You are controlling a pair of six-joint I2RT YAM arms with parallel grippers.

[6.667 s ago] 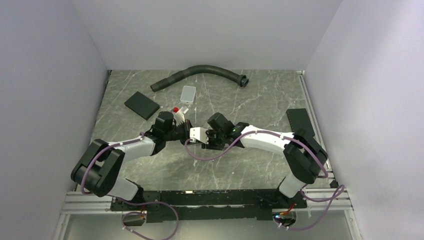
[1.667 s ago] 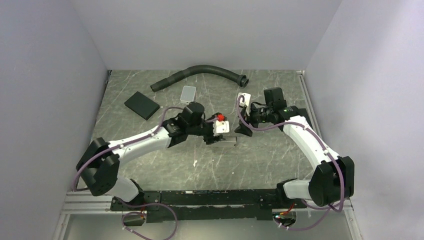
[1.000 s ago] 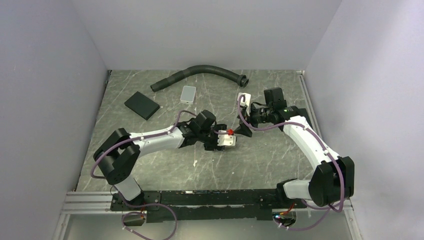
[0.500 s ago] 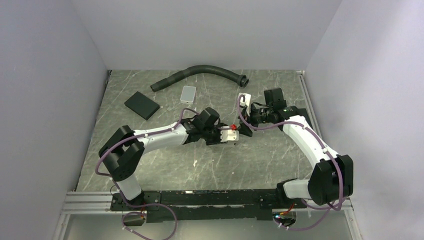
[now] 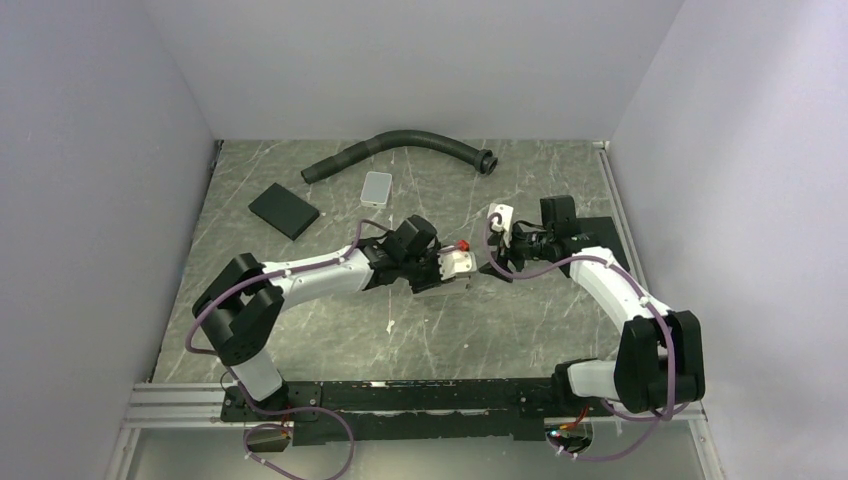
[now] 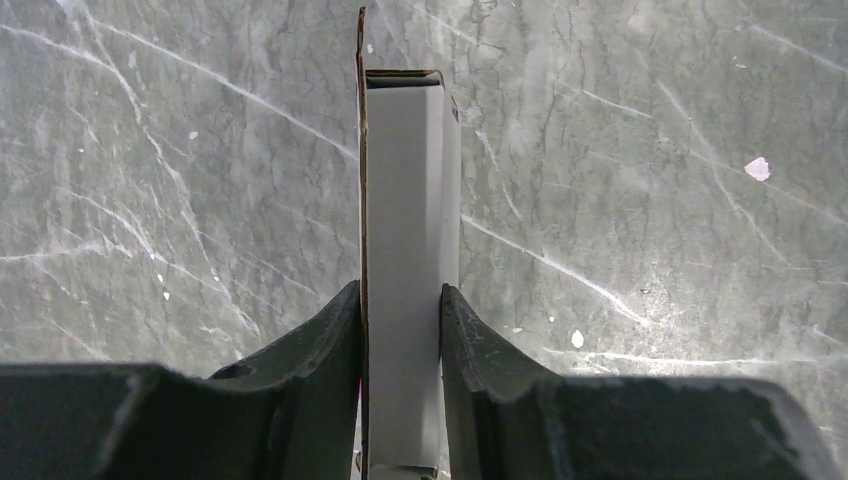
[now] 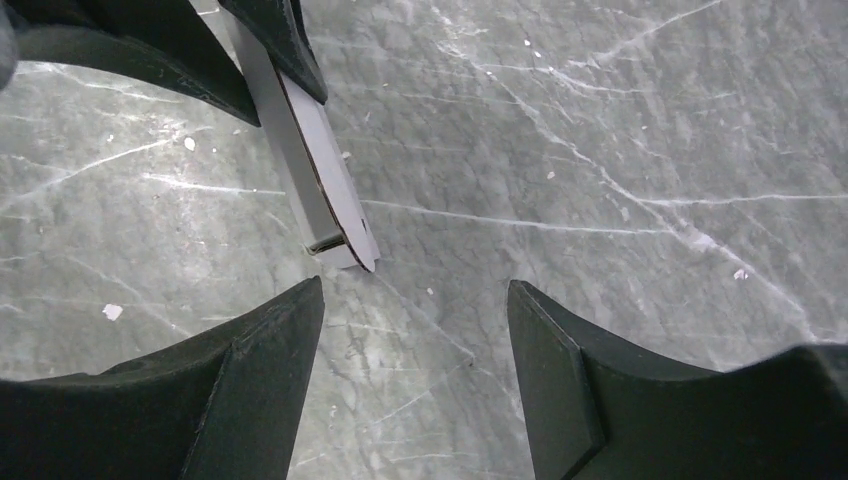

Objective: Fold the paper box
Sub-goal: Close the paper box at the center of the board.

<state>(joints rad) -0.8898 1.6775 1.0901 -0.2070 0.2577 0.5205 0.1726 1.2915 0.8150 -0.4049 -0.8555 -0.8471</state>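
Observation:
The paper box (image 6: 405,200) is a slim white carton standing on edge between the fingers of my left gripper (image 6: 400,290), which is shut on its two broad faces. From above, the box (image 5: 443,288) is a grey strip under the left gripper (image 5: 455,268) at mid-table. In the right wrist view the box (image 7: 320,180) slants down from the left arm's dark fingers (image 7: 275,40), its free end just above the marble. My right gripper (image 7: 415,290) is open and holds nothing, a short way from that free end. Seen from above, the right gripper (image 5: 492,262) is just right of the box.
A black corrugated hose (image 5: 400,148) curves along the back. A light grey tile (image 5: 377,186) and a black pad (image 5: 284,210) lie at the back left. Another black pad (image 5: 600,238) lies under the right arm. White walls close in on both sides.
The left gripper has closed on the box and carried it slightly right. The right gripper has risen and moved away to the right.

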